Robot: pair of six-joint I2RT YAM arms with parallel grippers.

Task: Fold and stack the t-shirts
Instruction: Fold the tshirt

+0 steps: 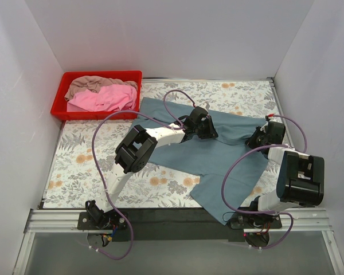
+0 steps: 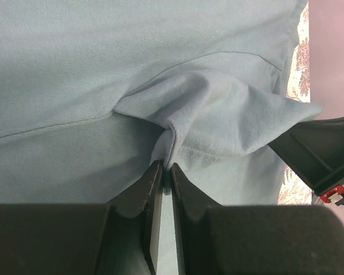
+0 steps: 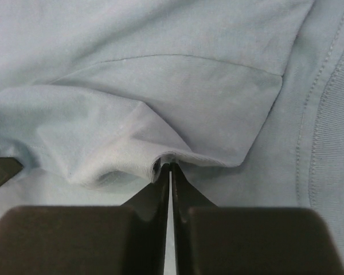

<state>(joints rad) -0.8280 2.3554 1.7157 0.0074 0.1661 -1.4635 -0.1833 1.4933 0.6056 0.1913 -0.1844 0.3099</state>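
The blue-grey t-shirt [image 1: 229, 157] lies spread across the right half of the floral table. My left gripper [image 1: 209, 133] is shut on a pinched fold of its sleeve hem [image 2: 183, 123] near the shirt's middle. My right gripper [image 1: 257, 141] is shut on another raised fold of the same shirt [image 3: 160, 132] close to the ribbed collar [image 3: 332, 137]. The two grippers are close together over the shirt. The pink t-shirt [image 1: 106, 98] and the beige-tan t-shirt [image 1: 92, 83] lie crumpled in the red tray [image 1: 100, 114].
The red tray stands at the back left corner. White walls [image 1: 11, 114] close in the table on three sides. The shirt's lower end hangs over the near table edge [image 1: 215, 209]. Purple cables [image 1: 235, 172] loop over the shirt.
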